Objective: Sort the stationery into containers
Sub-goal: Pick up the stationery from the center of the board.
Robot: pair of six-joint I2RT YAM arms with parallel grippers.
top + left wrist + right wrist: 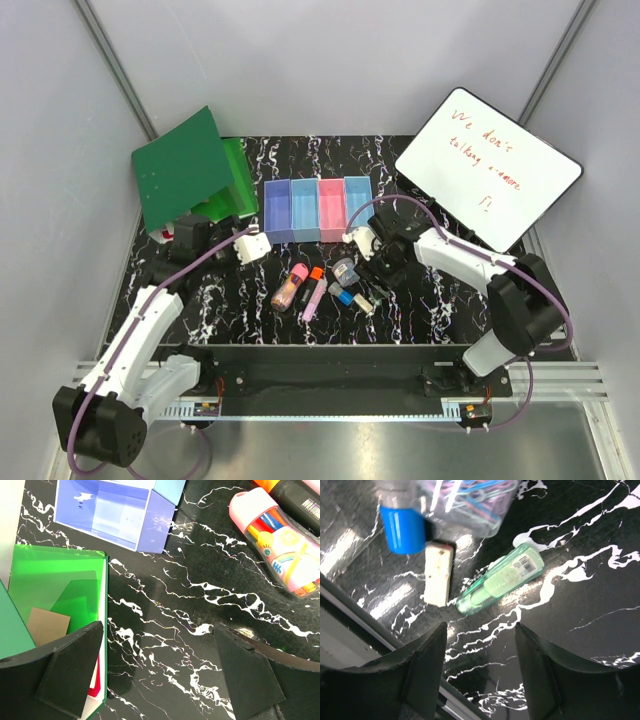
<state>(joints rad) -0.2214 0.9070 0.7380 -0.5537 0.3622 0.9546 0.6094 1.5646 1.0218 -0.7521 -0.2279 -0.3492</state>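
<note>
Just inside table edge, eraser, green highlighter

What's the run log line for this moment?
left tool: open, empty | right tool: open, green highlighter just ahead, not gripped | containers: nothing seen inside

Bright, even overhead light; glare streaks the glossy marbled table; the right-wrist view's upper edge blurs.
</note>
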